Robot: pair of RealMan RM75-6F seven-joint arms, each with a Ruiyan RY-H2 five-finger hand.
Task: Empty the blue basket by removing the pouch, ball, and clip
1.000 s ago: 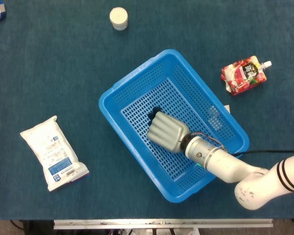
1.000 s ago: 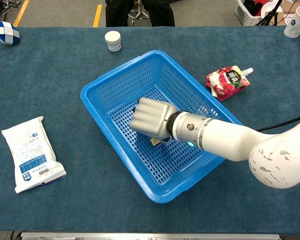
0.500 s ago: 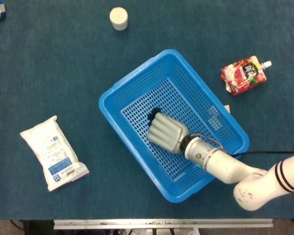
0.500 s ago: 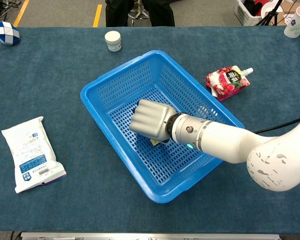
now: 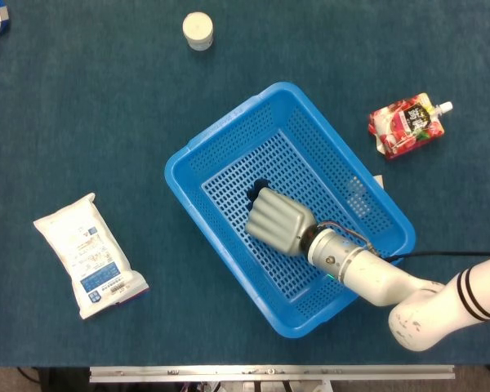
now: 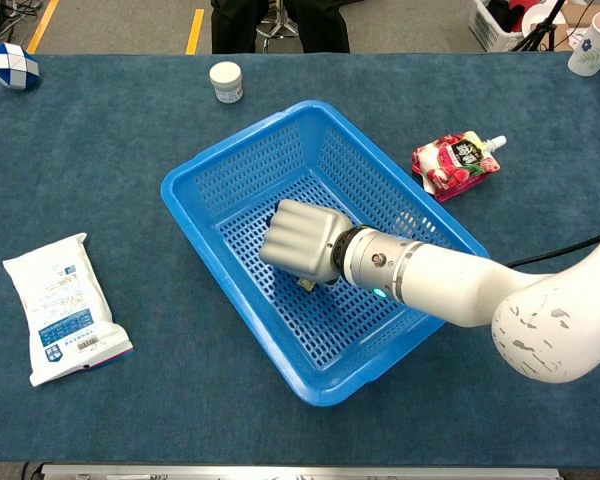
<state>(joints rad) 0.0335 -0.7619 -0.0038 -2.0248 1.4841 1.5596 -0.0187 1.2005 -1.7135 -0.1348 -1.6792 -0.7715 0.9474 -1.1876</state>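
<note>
Change since a second ago: almost none. My right hand (image 6: 298,240) has shifted only slightly inside the blue basket (image 6: 242,158), staying low over the mesh floor near its middle; nothing else on the table has moved.

Right hand: fingers about half closed under, back of the hand to both cameras. A small dark thing (image 5: 260,189) shows at the fingertips in the head view, and a pale scrap pokes out beneath the hand in the chest view. I judge this to be the clip, probably pinched, though the hold itself is hidden.

Left hand: in neither view.

Basket contents: apart from that small item under my hand, only bare mesh shows.

Pouch (image 6: 455,163): red, spouted, lying on the table just beyond the basket's far right rim. Already out.

Ball: I cannot pick one out with certainty.

Other items: white packet (image 6: 62,305) well to the left of the basket; small white jar (image 6: 225,80) beyond it; patterned blue-and-white object (image 6: 10,64) at the far left corner.

Standing: the near-stillness suggests a grasp being settled. What remains, as I judge it, is lifting this last item clear over the rim.
</note>
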